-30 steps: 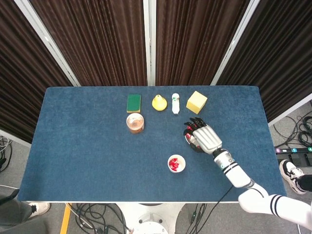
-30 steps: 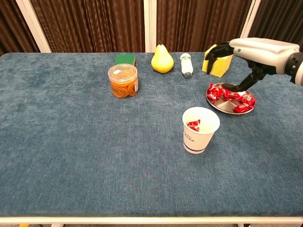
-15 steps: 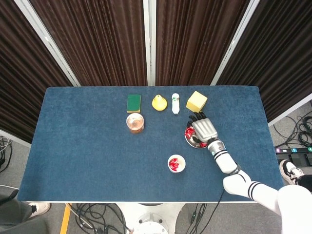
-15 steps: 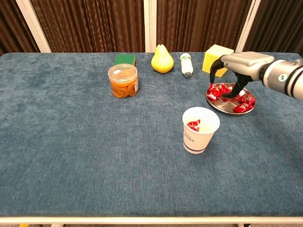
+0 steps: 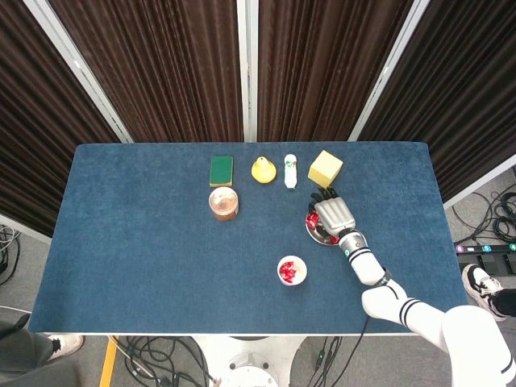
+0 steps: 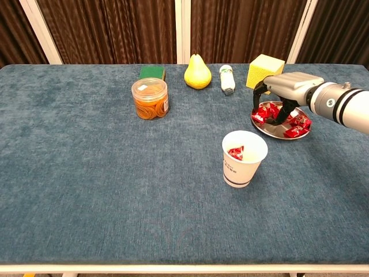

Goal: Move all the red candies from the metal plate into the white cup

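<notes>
Robot hand [image 6: 281,94] over metal plate [image 6: 271,131], grasp unclear | yellow block [image 6: 264,71] just behind | white cup [image 6: 243,158] near

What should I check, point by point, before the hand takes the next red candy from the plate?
1. Right hand is over the metal plate, fingers pointing down into it: ok.
2. Red candies are left on the plate to pick: ok.
3. A candy is already held between the fingers: cannot tell, the hand hides that spot in both views.
4. White cup stands upright with its mouth open, one candy visible inside: ok.
5. Way from plate to cup is free; the yellow block and small bottle stand behind the plate, not between: ok.
6. Left hand: not in either view, so its position cannot be checked: cannot tell.
</notes>
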